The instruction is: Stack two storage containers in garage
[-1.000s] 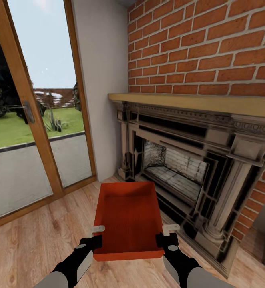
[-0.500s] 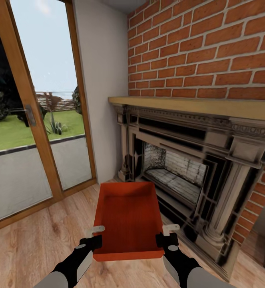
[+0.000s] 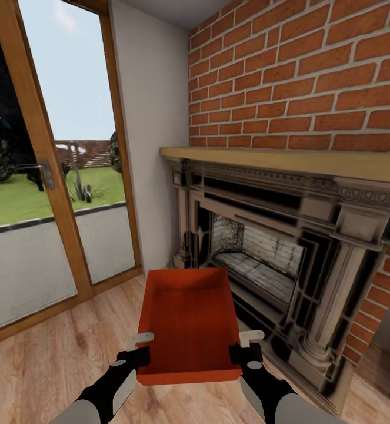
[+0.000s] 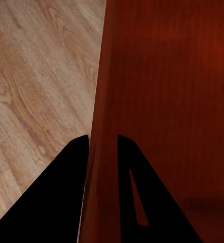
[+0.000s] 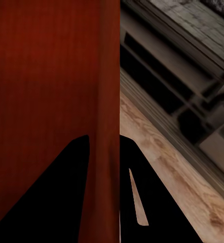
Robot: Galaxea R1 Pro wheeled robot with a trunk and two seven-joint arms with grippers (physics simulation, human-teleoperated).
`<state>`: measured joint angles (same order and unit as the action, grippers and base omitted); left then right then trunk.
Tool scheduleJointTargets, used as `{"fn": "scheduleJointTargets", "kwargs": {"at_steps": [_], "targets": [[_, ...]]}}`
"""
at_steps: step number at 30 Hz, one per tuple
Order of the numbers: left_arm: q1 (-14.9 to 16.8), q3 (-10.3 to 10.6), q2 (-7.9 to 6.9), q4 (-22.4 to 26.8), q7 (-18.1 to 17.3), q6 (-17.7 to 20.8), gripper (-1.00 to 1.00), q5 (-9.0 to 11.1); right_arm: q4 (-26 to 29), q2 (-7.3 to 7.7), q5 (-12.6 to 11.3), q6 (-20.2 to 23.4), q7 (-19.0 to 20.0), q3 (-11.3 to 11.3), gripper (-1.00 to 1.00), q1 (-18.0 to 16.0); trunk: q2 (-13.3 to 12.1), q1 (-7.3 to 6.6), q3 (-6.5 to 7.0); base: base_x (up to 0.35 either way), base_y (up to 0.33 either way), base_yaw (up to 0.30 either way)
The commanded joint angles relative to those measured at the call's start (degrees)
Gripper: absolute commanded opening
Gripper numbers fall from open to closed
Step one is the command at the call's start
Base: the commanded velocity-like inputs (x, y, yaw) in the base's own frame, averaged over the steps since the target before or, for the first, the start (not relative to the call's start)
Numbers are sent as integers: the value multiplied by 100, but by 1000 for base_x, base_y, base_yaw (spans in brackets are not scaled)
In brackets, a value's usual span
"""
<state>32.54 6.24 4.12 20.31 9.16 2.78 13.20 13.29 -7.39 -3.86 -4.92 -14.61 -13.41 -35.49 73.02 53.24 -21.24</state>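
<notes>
While both arms reach forward at the near edge of the head view, the left claw (image 3: 143,348) pinches the left wall of the storage container (image 3: 186,321) and the right claw (image 3: 246,346) pinches its right wall. One finger of each claw sits inside the bin and one outside, with the thin wall squeezed between them. In the left wrist view the dark fingers (image 4: 66,172) press on the red wall (image 4: 104,101). In the right wrist view the fingers (image 5: 71,172) do the same. The orange-red bin is held up over the wood floor (image 3: 53,353), at 12 o'clock from the robot. It has no lid and nothing inside. Farther off, at 2 o'clock, stands the dark fireplace (image 3: 277,259) in a red brick wall (image 3: 300,76). At 10 o'clock is a glass door (image 3: 36,176) with grass outside.
</notes>
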Motion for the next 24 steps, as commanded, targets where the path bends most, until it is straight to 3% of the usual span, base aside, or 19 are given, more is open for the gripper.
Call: {"fn": "scheduleJointTargets", "kwargs": {"at_steps": [1,11,24], "targets": [[-3,9,-6,-9,77,31,-100,65,15,0,61,-71,-59,112,-100,-10,3,0,3,0,0,0],[-3,9,-7,-1,77,33,-100,68,15,0,61,-71,-59,111,-100,-10,3,0,87,0,0,0],[-3,9,0,-8,77,29,-100,69,15,-2,69,-53,-59,103,-100,-10,3,0,96,0,0,0]]}}
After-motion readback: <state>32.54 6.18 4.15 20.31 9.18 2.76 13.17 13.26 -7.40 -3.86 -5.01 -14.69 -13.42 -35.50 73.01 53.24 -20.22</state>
